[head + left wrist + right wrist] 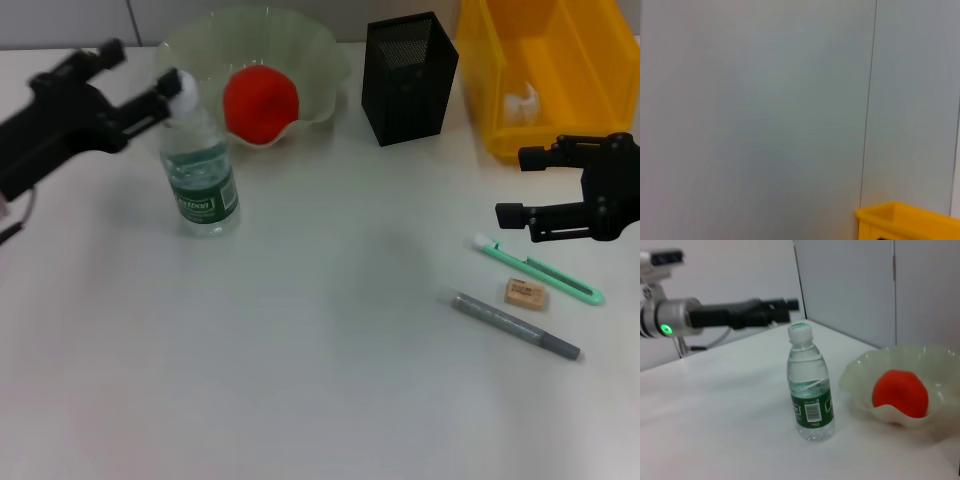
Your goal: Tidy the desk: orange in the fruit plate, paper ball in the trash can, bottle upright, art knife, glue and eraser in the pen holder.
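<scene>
Clear plastic water bottle with its dark green label stands upright at ten o'clock on the plain white desk.

My left gripper sits by its cap, fingers spread, not touching. I see the red-orange orange in the pale green wavy fruit plate at twelve, the white paper ball inside the yellow trash can. My right gripper hovers, fingers spread and empty, above the mint green art knife, tan eraser and grey glue stick at three; black mesh pen holder at one.
</scene>
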{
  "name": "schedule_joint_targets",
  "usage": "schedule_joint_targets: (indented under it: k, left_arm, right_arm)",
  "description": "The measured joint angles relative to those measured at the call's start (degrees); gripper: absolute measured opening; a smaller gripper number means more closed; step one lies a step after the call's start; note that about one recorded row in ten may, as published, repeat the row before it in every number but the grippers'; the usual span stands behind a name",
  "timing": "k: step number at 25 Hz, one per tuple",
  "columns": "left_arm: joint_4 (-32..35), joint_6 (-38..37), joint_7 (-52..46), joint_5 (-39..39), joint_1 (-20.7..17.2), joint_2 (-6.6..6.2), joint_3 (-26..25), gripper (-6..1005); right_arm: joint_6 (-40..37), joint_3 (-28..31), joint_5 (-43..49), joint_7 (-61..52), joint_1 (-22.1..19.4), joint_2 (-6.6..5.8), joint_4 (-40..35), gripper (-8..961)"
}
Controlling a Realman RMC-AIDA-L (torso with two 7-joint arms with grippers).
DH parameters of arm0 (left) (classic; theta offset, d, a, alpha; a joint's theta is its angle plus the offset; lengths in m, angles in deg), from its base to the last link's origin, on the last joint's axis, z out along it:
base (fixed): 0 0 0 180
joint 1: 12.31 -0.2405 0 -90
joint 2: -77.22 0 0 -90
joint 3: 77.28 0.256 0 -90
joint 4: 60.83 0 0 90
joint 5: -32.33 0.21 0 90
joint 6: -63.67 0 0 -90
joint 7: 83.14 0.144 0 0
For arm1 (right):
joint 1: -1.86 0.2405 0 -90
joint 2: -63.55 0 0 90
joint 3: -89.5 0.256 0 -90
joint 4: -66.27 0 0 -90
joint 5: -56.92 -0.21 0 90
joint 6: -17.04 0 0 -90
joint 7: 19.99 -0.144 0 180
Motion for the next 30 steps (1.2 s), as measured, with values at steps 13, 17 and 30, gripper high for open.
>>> schedule_joint_targets:
  k: [13,17,30]
  left_arm:
    - [-5.8,-25.1,-1.5,9.7,-3.6,-2.36,-16.2,790]
    - [-8.3,-33.2,-0.3,17.9,-3.4,-2.59,-21.0,791]
    - [-12.4,-37.2,1.8,23.7,-2.4,-2.21,-22.1,789]
  right_arm:
    - [-0.2,-13.9,33.1,-34.7,12.4,-0.06,-9.6,758]
    - [0.0,-17.5,37.9,-38.7,14.8,-0.01,-7.9,757]
    - [14.5,-26.9,39.3,-44.8,21.1,0.13,8.9,751]
